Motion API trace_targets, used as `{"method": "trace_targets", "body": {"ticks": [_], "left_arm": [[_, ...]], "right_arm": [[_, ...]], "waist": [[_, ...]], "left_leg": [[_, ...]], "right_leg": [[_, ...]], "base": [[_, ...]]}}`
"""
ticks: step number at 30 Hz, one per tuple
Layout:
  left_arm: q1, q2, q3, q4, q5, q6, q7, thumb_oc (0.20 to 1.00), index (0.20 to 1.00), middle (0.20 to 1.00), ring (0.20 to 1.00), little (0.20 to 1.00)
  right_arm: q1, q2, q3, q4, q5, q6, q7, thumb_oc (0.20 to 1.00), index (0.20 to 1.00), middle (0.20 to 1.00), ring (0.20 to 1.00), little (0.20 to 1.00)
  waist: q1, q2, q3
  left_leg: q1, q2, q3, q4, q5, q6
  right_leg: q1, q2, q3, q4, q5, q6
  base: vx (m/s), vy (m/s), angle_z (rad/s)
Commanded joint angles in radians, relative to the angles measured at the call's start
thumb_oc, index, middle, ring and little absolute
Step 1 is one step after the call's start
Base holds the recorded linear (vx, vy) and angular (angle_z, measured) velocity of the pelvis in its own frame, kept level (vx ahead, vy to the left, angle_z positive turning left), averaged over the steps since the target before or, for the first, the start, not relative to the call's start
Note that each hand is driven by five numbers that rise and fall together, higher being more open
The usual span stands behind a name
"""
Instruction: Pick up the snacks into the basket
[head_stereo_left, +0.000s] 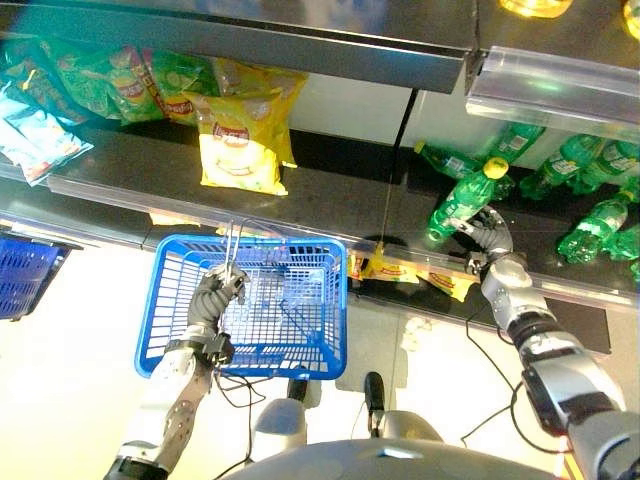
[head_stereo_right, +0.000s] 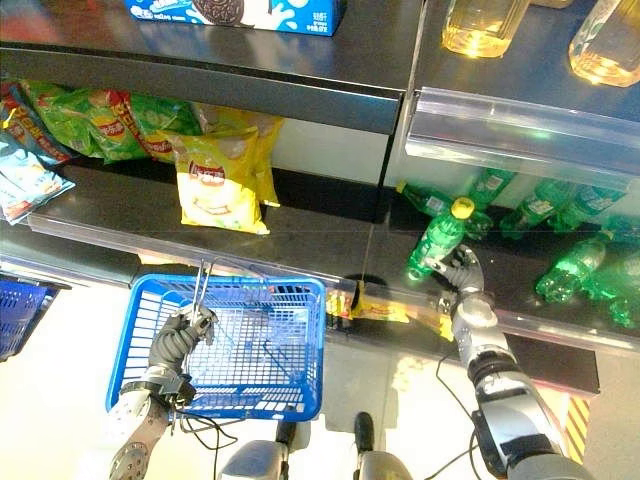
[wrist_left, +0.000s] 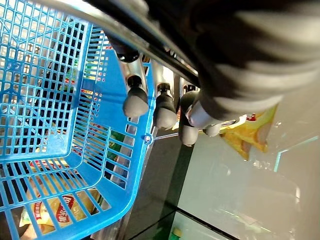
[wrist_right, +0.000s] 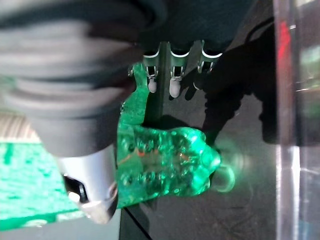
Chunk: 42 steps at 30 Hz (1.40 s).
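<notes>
My left hand (head_stereo_left: 215, 295) is shut on the metal handle (head_stereo_left: 232, 245) of a blue mesh basket (head_stereo_left: 300, 345) and holds it in front of the shelves; its fingers (wrist_left: 165, 107) curl round the bar. I see nothing lying in the basket. A yellow chip bag (head_stereo_left: 238, 145) stands on the dark shelf above the basket, with green chip bags (head_stereo_left: 110, 80) to its left. On the right, my right hand (head_stereo_left: 490, 240) is open at a green bottle (head_stereo_left: 462, 203) with a yellow cap, cap-up on the shelf. The bottle (wrist_right: 165, 160) sits between thumb and fingers.
More green bottles (head_stereo_left: 590, 225) lie on the right shelf. Pale blue packs (head_stereo_left: 35, 140) are at the far left, with a second blue basket (head_stereo_left: 20, 275) below them. Yellow bags (head_stereo_left: 395, 268) lie on the lower shelf. A clear rail edges some shelf fronts.
</notes>
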Motion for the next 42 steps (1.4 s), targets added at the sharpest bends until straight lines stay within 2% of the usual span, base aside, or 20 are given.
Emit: {"method": "trace_targets", "body": {"ticks": [1, 10, 16, 17, 18, 21, 25, 30, 34, 37, 38, 42], "left_arm": [[-0.057, 0.03, 0.022, -0.227, -0.042, -0.149, -0.02, 0.2, 0.2, 0.2, 0.2, 0.2], [-0.06, 0.051, 0.007, -0.267, -0.063, -0.152, -0.023, 0.2, 0.2, 0.2, 0.2, 0.2], [-0.066, 0.065, -0.004, -0.279, -0.071, -0.153, -0.031, 0.2, 0.2, 0.2, 0.2, 0.2], [-0.069, 0.066, -0.005, -0.277, -0.071, -0.153, -0.032, 0.2, 0.2, 0.2, 0.2, 0.2], [-0.074, 0.067, -0.01, -0.275, -0.072, -0.153, -0.034, 0.2, 0.2, 0.2, 0.2, 0.2], [-0.095, 0.068, -0.022, -0.272, -0.069, -0.153, -0.031, 0.2, 0.2, 0.2, 0.2, 0.2], [-0.128, 0.056, -0.023, -0.262, -0.058, -0.157, -0.02, 0.2, 0.2, 0.2, 0.2, 0.2], [-0.131, 0.036, -0.014, -0.247, -0.05, -0.161, 0.005, 0.2, 0.2, 0.2, 0.2, 0.2], [-0.142, 0.024, -0.004, -0.236, -0.04, -0.174, 0.01, 0.2, 0.2, 0.2, 0.2, 0.2], [-0.16, 0.019, -0.006, -0.229, -0.028, -0.185, 0.008, 0.2, 0.2, 0.2, 0.2, 0.2], [-0.177, 0.025, -0.011, -0.229, -0.015, -0.189, 0.01, 0.2, 0.2, 0.2, 0.2, 0.2], [-0.192, 0.032, -0.016, -0.228, -0.008, -0.193, 0.014, 0.2, 0.2, 0.2, 0.2, 0.2]], "right_arm": [[-0.136, -0.036, 0.05, 0.024, 0.037, -0.025, -0.004, 1.0, 1.0, 1.0, 1.0, 1.0], [-0.255, -0.054, 0.069, 0.131, 0.053, -0.015, -0.004, 1.0, 1.0, 1.0, 1.0, 1.0], [-0.305, -0.068, 0.057, 0.201, 0.069, -0.007, -0.002, 1.0, 1.0, 1.0, 1.0, 1.0], [-0.306, -0.074, 0.05, 0.206, 0.074, -0.006, -0.003, 0.297, 0.297, 0.297, 0.297, 0.297], [-0.306, -0.081, 0.038, 0.215, 0.087, -0.006, -0.005, 0.2, 0.2, 0.2, 0.2, 0.2], [-0.294, -0.102, 0.034, 0.216, 0.083, -0.013, -0.013, 0.2, 0.2, 0.2, 0.2, 0.2], [-0.231, -0.072, 0.039, 0.116, 0.078, -0.049, -0.03, 0.2, 0.2, 0.2, 0.2, 0.2], [-0.064, -0.005, 0.042, -0.185, -0.009, -0.099, -0.081, 0.2, 0.2, 0.2, 0.2, 0.2], [0.066, -0.015, 0.043, -0.459, -0.181, -0.123, -0.113, 0.2, 0.2, 0.2, 0.2, 0.2], [0.156, -0.04, 0.04, -0.673, -0.289, -0.145, -0.102, 0.2, 0.2, 0.2, 0.2, 0.2], [0.206, -0.053, 0.052, -0.804, -0.34, -0.159, -0.077, 0.2, 0.2, 0.2, 0.2, 0.2], [0.248, -0.061, 0.087, -0.915, -0.376, -0.172, -0.036, 0.2, 0.2, 0.2, 0.2, 0.2]], "waist": [[0.022, -0.02, -0.018], [0.053, -0.003, 0.013], [0.081, 0.025, 0.03], [0.087, 0.031, 0.032], [0.095, 0.039, 0.037], [0.106, 0.05, 0.034], [0.102, 0.049, 0.027], [0.08, 0.029, 0.012], [0.068, 0.015, 0.002], [0.061, 0.004, 0.003], [0.059, -0.002, 0.01], [0.062, -0.011, 0.014]], "left_leg": [[-0.082, -0.065, -0.043, 0.09, -0.049, 0.016], [-0.126, -0.081, -0.073, 0.119, -0.046, 0.016], [-0.165, -0.1, -0.113, 0.141, -0.039, 0.016], [-0.171, -0.103, -0.121, 0.144, -0.037, 0.015], [-0.18, -0.107, -0.131, 0.148, -0.034, 0.015], [-0.195, -0.114, -0.155, 0.152, -0.028, 0.016], [-0.193, -0.118, -0.173, 0.151, -0.024, 0.018], [-0.182, -0.114, -0.171, 0.153, -0.036, 0.025], [-0.177, -0.11, -0.163, 0.152, -0.042, 0.028], [-0.182, -0.107, -0.162, 0.156, -0.043, 0.028], [-0.191, -0.109, -0.167, 0.164, -0.043, 0.027], [-0.197, -0.109, -0.174, 0.166, -0.039, 0.026]], "right_leg": [[-0.092, -0.047, -0.073, 0.192, -0.082, 0.083], [-0.119, -0.053, -0.106, 0.22, -0.091, 0.084], [-0.138, -0.068, -0.145, 0.24, -0.099, 0.089], [-0.142, -0.072, -0.151, 0.243, -0.1, 0.089], [-0.146, -0.075, -0.16, 0.247, -0.102, 0.089], [-0.149, -0.085, -0.183, 0.25, -0.105, 0.089], [-0.131, -0.089, -0.205, 0.242, -0.109, 0.091], [-0.117, -0.089, -0.202, 0.236, -0.109, 0.094], [-0.112, -0.089, -0.194, 0.223, -0.103, 0.1], [-0.113, -0.091, -0.195, 0.22, -0.103, 0.102], [-0.117, -0.092, -0.199, 0.222, -0.106, 0.101], [-0.118, -0.092, -0.205, 0.222, -0.107, 0.101]], "base": [[-0.04, 0.004, 0.22], [-0.02, -0.002, 0.13], [-0.03, -0.005, 0.18], [-0.02, -0.006, 0.32], [-0.02, -0.007, 0.31], [0.01, -0.01, 0.25], [0.03, -0.002, 0.28], [0.02, 0.009, 0.08], [0.0, 0.0, 0.0], [-0.01, 0.0, 0.0], [-0.03, -0.001, -0.03], [-0.01, -0.011, 0.0]]}}
